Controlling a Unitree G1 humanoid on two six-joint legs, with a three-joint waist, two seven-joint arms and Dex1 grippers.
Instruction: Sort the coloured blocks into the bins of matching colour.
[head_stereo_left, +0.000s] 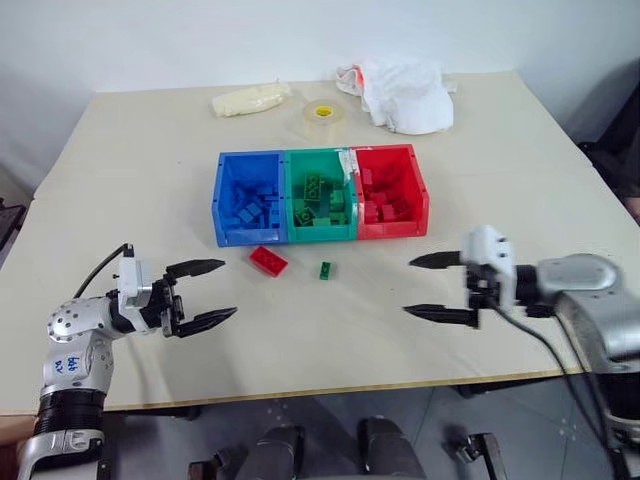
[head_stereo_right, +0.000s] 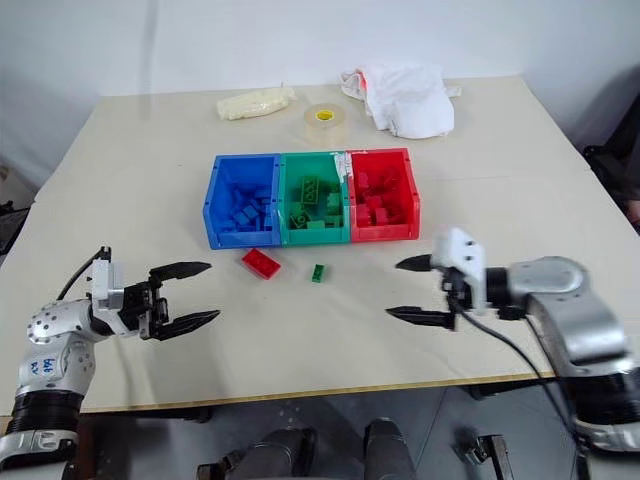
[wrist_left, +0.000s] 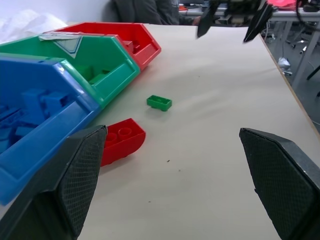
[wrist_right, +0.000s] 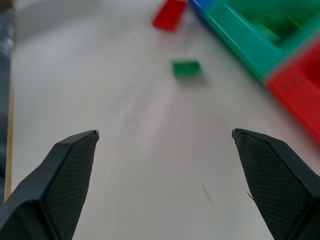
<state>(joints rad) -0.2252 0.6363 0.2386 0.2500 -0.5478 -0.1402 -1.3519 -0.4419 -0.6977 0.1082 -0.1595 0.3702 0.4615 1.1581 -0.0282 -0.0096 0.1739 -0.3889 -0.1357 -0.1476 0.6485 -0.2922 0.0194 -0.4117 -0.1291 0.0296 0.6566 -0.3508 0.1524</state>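
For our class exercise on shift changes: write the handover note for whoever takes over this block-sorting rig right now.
Left gripper: open, empty, above the table.
Right gripper: open, empty, above the table near the red bin.
Blue bin, green bin and red bin each hold blocks of their own colour.
Left to do: a red block and a small green block lie on the table before the bins; move each to its matching bin.

We see bare table (head_stereo_left: 330, 340) between both grippers; only a red block (head_stereo_left: 268, 260) and green block (head_stereo_left: 325, 269) (small) lie before the bins (head_stereo_left: 320, 236).
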